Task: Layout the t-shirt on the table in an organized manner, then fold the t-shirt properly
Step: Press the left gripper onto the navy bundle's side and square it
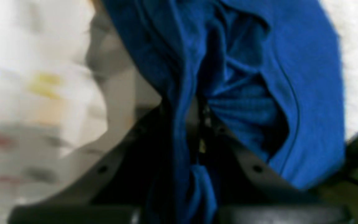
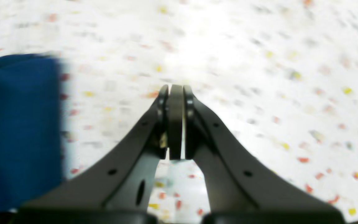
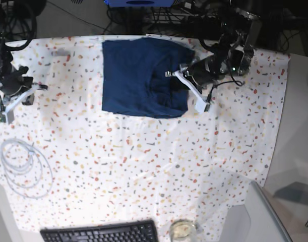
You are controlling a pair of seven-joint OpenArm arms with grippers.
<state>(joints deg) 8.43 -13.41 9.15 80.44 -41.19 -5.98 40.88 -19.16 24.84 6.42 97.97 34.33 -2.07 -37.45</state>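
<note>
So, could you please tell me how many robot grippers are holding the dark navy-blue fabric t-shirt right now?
1. The left gripper is shut on a bunched fold at the dark navy-blue fabric t-shirt's edge. The right gripper is shut on nothing, over the speckled white table cloth away from the shirt.

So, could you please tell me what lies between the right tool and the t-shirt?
Only bare speckled table; the base view shows nothing between right tool and t-shirt.

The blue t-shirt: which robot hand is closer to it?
The left. The left gripper is pinched shut on a bunch of the t-shirt at its edge. The right gripper is shut with nothing in it, off to the side over the table.
</note>
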